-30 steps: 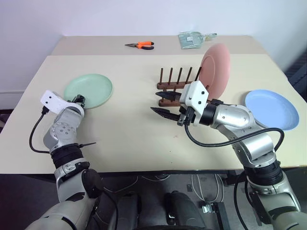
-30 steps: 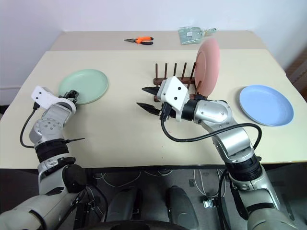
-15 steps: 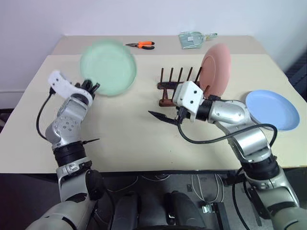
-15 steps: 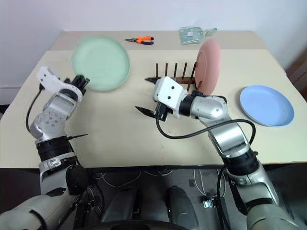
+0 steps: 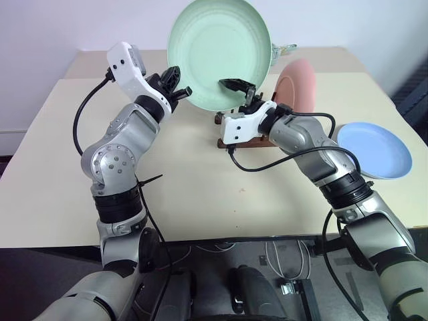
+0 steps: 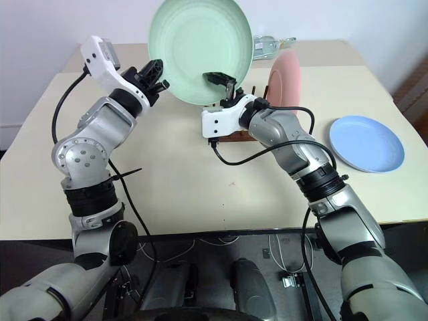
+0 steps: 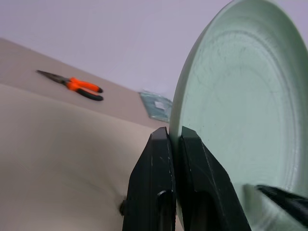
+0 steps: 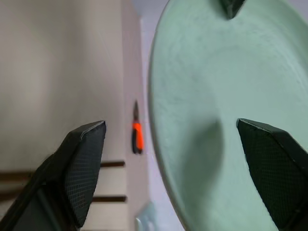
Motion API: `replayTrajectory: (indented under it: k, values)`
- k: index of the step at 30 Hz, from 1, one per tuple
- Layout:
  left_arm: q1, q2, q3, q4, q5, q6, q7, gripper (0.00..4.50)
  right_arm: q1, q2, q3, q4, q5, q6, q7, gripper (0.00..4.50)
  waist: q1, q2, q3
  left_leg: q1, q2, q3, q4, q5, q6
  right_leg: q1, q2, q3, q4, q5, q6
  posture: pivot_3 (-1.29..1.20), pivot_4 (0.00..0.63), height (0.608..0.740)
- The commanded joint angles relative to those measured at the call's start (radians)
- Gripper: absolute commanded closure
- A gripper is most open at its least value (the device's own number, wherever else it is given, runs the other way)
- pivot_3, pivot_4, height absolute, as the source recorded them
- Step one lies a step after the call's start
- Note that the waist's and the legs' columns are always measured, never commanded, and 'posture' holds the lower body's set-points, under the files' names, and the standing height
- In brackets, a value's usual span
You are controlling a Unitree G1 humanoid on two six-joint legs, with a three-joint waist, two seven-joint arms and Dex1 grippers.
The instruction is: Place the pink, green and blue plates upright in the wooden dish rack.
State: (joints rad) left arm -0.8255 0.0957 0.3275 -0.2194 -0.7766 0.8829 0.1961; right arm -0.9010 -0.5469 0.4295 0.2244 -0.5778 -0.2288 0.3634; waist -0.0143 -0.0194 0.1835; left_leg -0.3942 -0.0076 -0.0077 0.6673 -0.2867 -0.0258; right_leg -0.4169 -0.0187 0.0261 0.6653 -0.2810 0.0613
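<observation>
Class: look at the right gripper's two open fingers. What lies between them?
The rim of the green plate lies between the open fingers of the right gripper, as the right wrist view shows; the left gripper is shut on the plate's other edge.

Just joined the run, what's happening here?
The left gripper is shut on the rim of the round pale green plate, held up above the beige table. The open right gripper straddles its opposite edge. The round pink plate stands in the dark wooden dish rack; the round light blue plate lies flat.
</observation>
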Motion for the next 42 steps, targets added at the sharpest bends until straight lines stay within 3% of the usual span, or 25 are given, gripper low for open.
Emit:
replayTrajectory:
  k: [1,3,6,12,14,17,20,24,29,34,42]
  values:
    - [0.004,-0.002,0.002,-0.054,-0.025,0.007,0.011,4.50,-0.015,-0.009,-0.021,-0.008,-0.047,-0.034,-0.040,1.77,-0.002,0.000,0.000,0.000,0.000,0.000,0.000,0.000,0.000,0.000,0.000,0.000,0.000,0.000,0.000,0.00,0.150,0.740]
    - [0.005,-0.008,0.010,-0.052,-0.036,0.005,0.014,4.50,-0.012,-0.011,-0.022,-0.006,-0.065,-0.046,-0.045,2.78,-0.001,0.000,0.000,0.000,0.000,0.000,0.000,0.000,-0.001,0.000,0.001,0.000,0.001,0.000,0.000,0.00,0.150,0.740]
    - [0.000,-0.032,0.044,-0.043,-0.078,-0.012,0.024,3.51,-0.007,-0.017,-0.025,-0.008,-0.096,-0.056,-0.059,4.25,0.001,0.000,0.000,0.000,0.001,0.000,0.000,0.001,-0.001,0.000,0.001,0.000,0.001,0.000,0.000,0.00,0.150,0.740]
    - [-0.043,-0.048,0.147,0.002,-0.128,-0.100,0.082,0.67,0.006,-0.020,-0.056,-0.026,-0.103,-0.058,-0.069,4.26,0.002,0.000,0.000,0.000,0.001,0.000,0.000,0.001,-0.001,0.000,0.001,0.000,0.001,0.000,0.000,0.00,0.150,0.740]
    - [-0.056,-0.026,0.175,0.027,-0.093,-0.165,0.098,0.67,0.016,-0.016,-0.077,-0.040,-0.074,-0.057,-0.063,4.26,0.002,0.000,0.000,0.000,0.001,0.000,0.000,0.001,-0.001,0.000,0.001,0.000,0.001,0.000,0.000,0.00,0.150,0.740]
    - [-0.038,0.088,0.161,0.080,0.053,-0.265,0.070,0.67,0.036,0.012,-0.141,-0.084,0.061,-0.049,-0.019,4.26,-0.005,0.000,0.000,0.000,0.001,0.001,0.000,0.001,-0.002,-0.001,0.002,0.001,0.001,0.000,0.000,0.00,0.150,0.740]
    - [0.051,0.243,0.034,0.117,0.208,-0.313,-0.068,0.67,0.058,0.059,-0.234,-0.182,0.289,0.052,0.087,4.26,-0.008,0.000,0.000,0.001,0.002,0.002,-0.001,0.002,-0.003,-0.002,0.004,0.002,0.001,0.000,0.000,0.00,0.150,0.740]
    - [0.205,0.350,-0.147,0.116,0.301,-0.350,-0.302,0.67,0.064,0.153,-0.423,-0.356,0.713,0.436,0.193,4.26,0.005,0.000,0.000,0.001,0.003,0.001,-0.001,0.002,-0.003,-0.002,0.003,0.001,0.002,0.000,0.000,0.00,0.150,0.740]
    - [0.409,0.428,-0.409,0.015,0.392,-0.455,-0.630,0.67,0.043,0.217,-0.666,-0.473,1.111,0.938,0.072,4.26,0.017,0.000,0.000,0.001,0.001,0.000,0.000,-0.003,0.005,0.001,-0.002,-0.001,0.000,0.001,-0.001,0.00,0.150,0.740]
    - [0.513,0.381,-0.434,-0.084,0.277,-0.423,-0.773,0.67,0.045,0.229,-0.754,-0.486,1.218,1.144,-0.078,4.26,0.004,0.002,-0.001,-0.004,0.002,0.002,-0.003,-0.003,0.006,-0.006,-0.004,-0.001,0.001,0.001,-0.003,0.00,0.150,0.740]
    - [0.527,0.363,-0.458,-0.119,0.291,-0.376,-0.808,0.67,0.031,0.226,-0.791,-0.401,1.266,1.211,-0.145,4.26,-0.004,0.004,-0.002,-0.011,0.001,0.003,-0.002,0.000,0.009,-0.013,-0.004,-0.002,0.004,0.001,-0.002,0.00,0.150,0.740]
